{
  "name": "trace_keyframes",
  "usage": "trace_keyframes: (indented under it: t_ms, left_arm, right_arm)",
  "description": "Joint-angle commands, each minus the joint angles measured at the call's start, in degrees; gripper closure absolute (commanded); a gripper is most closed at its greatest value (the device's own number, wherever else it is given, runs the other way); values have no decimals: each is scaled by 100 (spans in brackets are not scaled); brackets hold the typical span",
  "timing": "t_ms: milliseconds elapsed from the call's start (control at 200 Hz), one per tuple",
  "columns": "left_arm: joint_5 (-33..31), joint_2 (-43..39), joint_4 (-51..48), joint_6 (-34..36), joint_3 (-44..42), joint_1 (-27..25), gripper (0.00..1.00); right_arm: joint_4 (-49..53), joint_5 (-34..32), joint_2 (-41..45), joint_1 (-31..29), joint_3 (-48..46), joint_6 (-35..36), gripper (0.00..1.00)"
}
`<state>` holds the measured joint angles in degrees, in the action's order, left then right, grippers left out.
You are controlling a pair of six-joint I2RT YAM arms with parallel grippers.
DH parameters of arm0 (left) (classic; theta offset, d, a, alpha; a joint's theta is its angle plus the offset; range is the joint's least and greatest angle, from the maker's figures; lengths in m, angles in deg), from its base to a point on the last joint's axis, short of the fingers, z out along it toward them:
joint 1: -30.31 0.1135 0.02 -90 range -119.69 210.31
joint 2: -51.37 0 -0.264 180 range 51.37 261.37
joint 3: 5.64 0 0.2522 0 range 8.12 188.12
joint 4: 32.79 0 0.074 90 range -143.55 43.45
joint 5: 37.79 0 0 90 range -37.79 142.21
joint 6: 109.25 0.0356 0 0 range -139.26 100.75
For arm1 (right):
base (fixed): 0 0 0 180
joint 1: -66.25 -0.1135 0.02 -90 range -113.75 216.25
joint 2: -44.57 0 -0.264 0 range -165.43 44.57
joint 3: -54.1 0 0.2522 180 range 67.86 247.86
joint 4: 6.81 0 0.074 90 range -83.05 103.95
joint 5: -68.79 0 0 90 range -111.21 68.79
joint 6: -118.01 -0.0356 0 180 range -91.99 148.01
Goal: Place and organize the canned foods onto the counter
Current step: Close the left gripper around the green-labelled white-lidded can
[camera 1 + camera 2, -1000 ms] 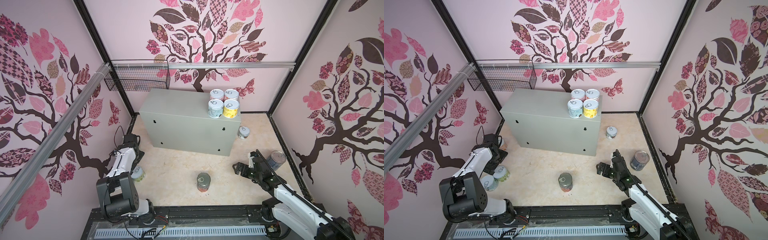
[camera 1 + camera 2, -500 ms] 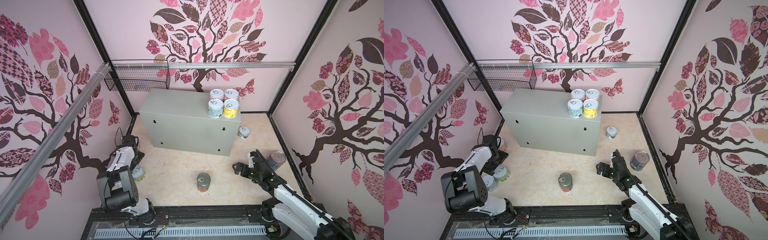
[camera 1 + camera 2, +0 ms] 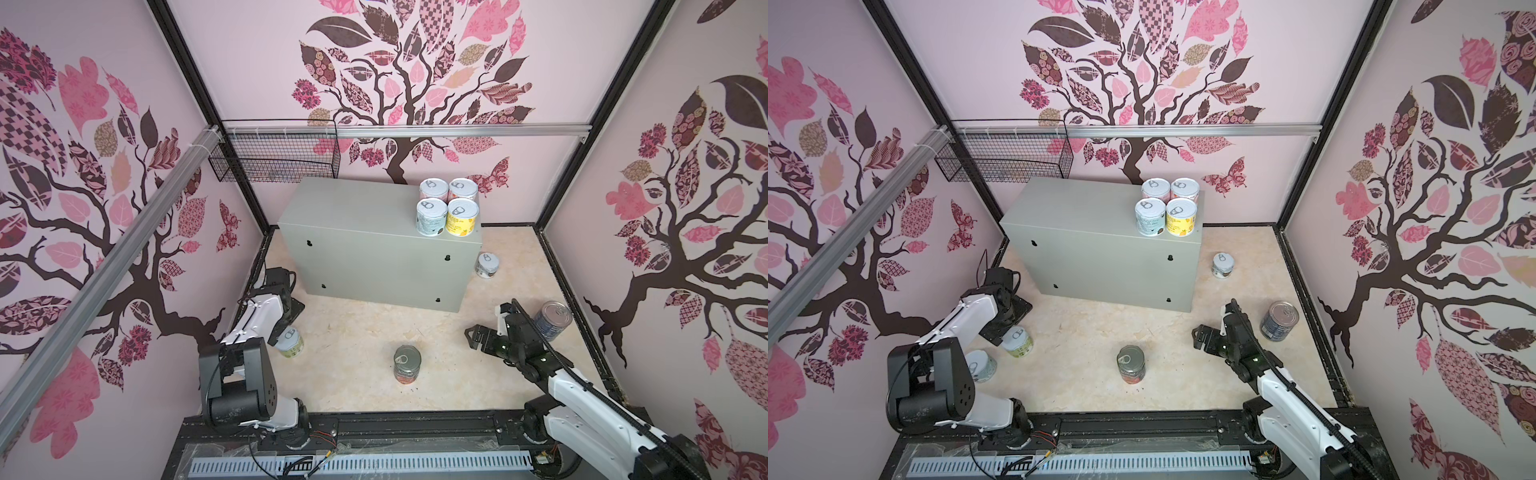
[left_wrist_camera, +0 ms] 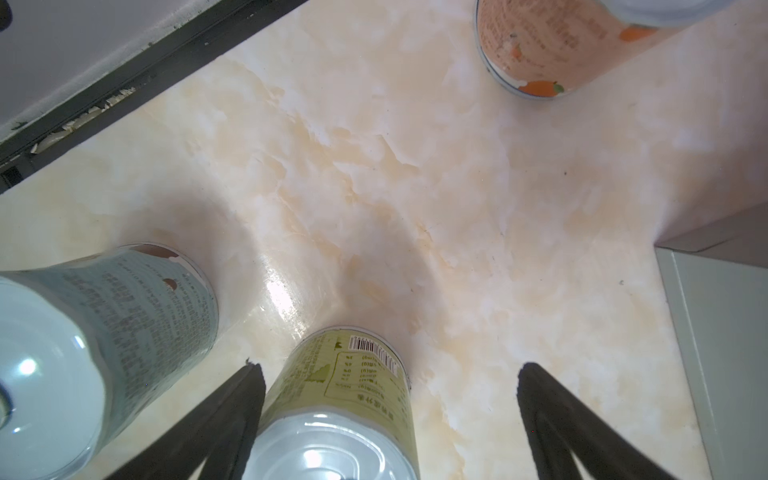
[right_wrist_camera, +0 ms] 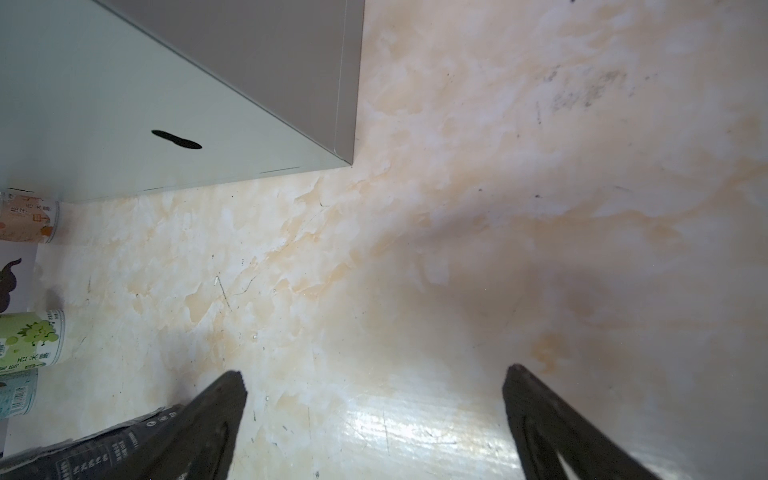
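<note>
The grey counter (image 3: pixel 374 249) (image 3: pixel 1100 249) carries several short cans at its right end, among them a yellow one (image 3: pixel 462 216) and a pale blue one (image 3: pixel 432 216). On the floor stand a small white can (image 3: pixel 487 265), a dark blue can (image 3: pixel 552 319), a reddish can (image 3: pixel 407 363), a green can (image 3: pixel 291 341) (image 4: pixel 345 395), a pale blue can (image 3: pixel 980 365) (image 4: pixel 104 332) and a peach can (image 4: pixel 540 45). My left gripper (image 3: pixel 286 320) (image 4: pixel 390 368) is open, with the green can between its fingers, close to one finger. My right gripper (image 3: pixel 478 334) (image 5: pixel 374 370) is open over bare floor, right of the reddish can.
A black wire basket (image 3: pixel 274 162) hangs on the back wall, left of the counter. Patterned walls close in the marble floor (image 3: pixel 353 332) on three sides. A black rail (image 3: pixel 374 419) runs along the front edge.
My left arm has shifted slightly by the green can. The right arm and the other cans have not moved; the green can has moved slightly to the right.
</note>
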<state>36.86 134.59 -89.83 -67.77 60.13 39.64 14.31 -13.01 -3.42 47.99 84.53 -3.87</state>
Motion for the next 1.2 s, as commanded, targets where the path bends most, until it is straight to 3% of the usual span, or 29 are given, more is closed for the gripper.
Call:
trace_keyframes:
  t_ms: [0, 215, 420, 1195]
  left_arm:
    - [-32, -43, -65, -132, -261, -48, 2]
    - [-222, -362, -251, -152, -262, -72, 2]
    - [19, -375, -230, -115, -352, -79, 2]
    - [490, 487, 58, 97, -501, -141, 3]
  right_arm:
    - [-59, 32, 50, -28, 102, 50, 0]
    - [-85, 58, 53, -28, 88, 52, 0]
    - [-68, 42, 94, -28, 96, 55, 0]
    - [-162, 163, 692, -28, -17, -51, 0]
